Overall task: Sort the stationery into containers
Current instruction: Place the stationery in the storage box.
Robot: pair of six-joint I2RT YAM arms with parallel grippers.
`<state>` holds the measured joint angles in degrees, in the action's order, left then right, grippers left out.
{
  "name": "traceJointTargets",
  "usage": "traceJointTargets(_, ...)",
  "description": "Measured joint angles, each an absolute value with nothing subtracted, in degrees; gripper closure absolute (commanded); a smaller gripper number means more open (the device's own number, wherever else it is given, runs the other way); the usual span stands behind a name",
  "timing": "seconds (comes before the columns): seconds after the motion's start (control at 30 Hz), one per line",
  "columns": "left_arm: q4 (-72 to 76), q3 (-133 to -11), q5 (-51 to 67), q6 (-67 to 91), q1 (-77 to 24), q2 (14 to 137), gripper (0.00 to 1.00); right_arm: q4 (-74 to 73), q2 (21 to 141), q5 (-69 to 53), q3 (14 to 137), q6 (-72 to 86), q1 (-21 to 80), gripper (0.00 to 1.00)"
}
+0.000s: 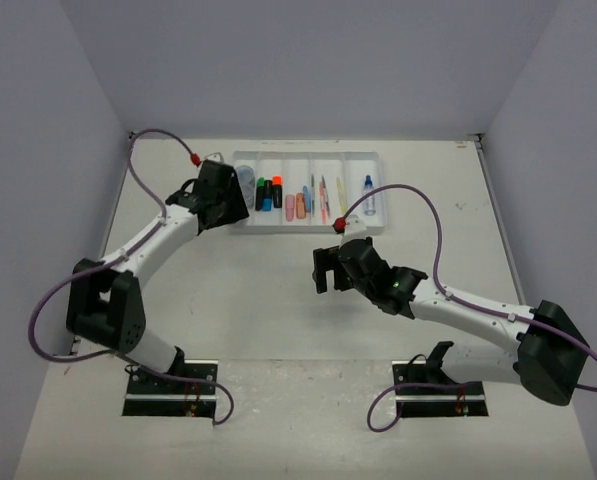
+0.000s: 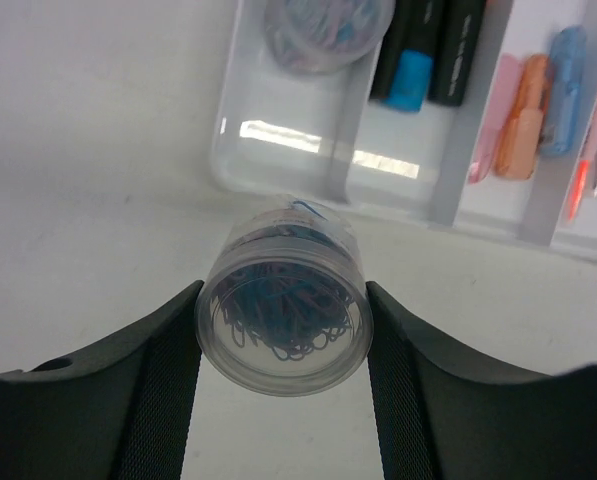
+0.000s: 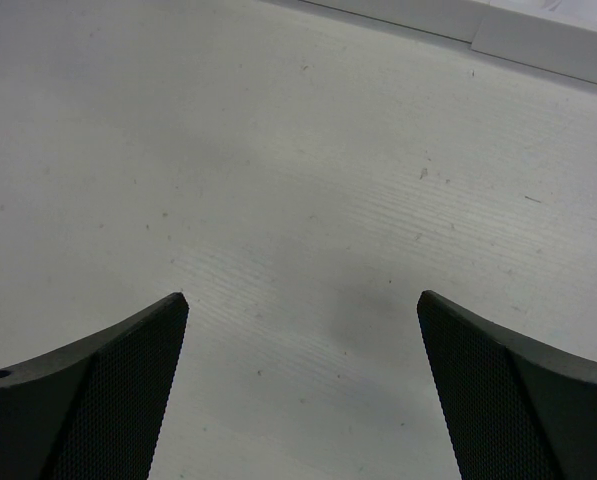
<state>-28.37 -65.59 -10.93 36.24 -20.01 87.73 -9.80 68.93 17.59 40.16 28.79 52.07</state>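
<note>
Small round clear plastic tub of blue paper clips (image 2: 283,330) sat clamped in the left gripper (image 2: 283,292), the black fingers (image 2: 163,400) pressing its sides, part-closed to its width. Just beyond the fingertips lay the shallow white compartment tray (image 2: 278,165), probably so the tub could join a second clear tub (image 2: 323,25) ahead in the end compartment, itself cut off by the frame. The held tub hung above the pale table (image 2: 78,250); from overhead the hand hid it. The right gripper (image 3: 303,300) hung wide open, empty.
</note>
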Motion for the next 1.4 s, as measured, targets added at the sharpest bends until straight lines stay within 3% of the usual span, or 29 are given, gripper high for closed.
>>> traceJointTargets(0.27,-28.91,-78.95,-10.81,33.05,-20.01,105.29,1.00,-9.85,68.93,18.59,40.16,28.43,52.07,0.01)
traceJointTargets(1.13,-35.79,-90.30,-16.84,30.35,-19.90,113.60,1.00,-9.80,69.52,18.52,40.27,28.27,52.07,0.01)
traceJointTargets(1.4,-35.79,-88.35,-17.33,30.21,-19.90,113.45,1.00,-9.82,70.19,18.48,40.31,28.21,52.07,0.01)
